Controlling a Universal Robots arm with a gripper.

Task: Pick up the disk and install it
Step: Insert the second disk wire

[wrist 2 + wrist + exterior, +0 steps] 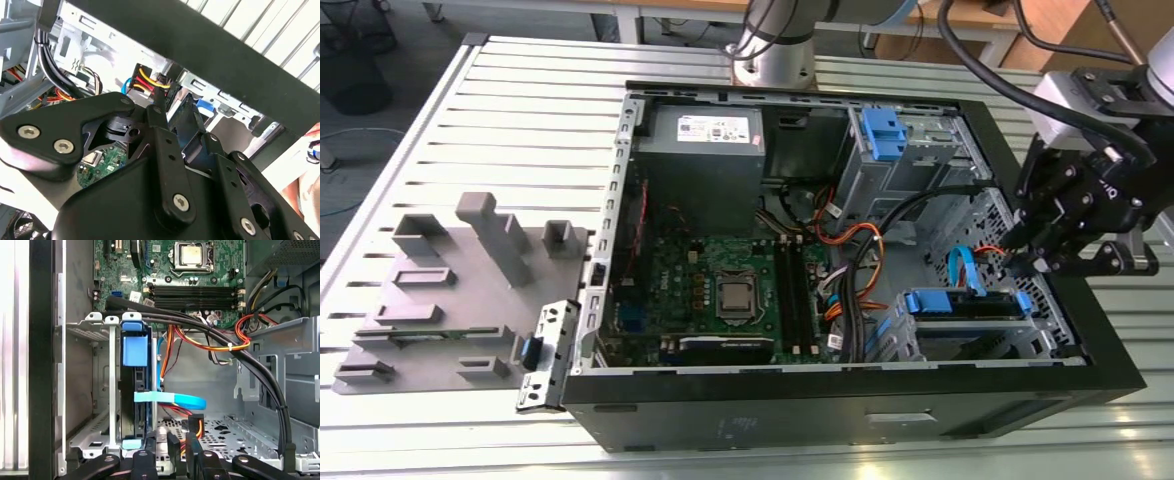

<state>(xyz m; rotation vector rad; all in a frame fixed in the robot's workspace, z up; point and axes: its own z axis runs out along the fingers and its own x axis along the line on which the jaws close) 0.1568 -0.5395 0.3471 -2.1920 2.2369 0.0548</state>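
Note:
The disk (961, 303) sits in the lower drive cage, at the corner of the open computer case (854, 405) near the exterior view's right. Its blue bracket (135, 347) shows edge-on in the first wrist view, standing between the cage's metal rails. My gripper (1034, 262) hangs just beside that cage, over the case's wall. Its black fingers (172, 445) reach down next to the disk and are not around it. In both wrist views the gripper (174, 107) is open by a narrow gap with nothing in it.
A thick black cable bundle (210, 327), orange and yellow wires and a light-blue flat cable (175, 399) cross the space beside the cage. A second blue bracket (881, 132) sits in the upper bay. A grey fixture (454, 290) lies on the slatted table, on the exterior view's left.

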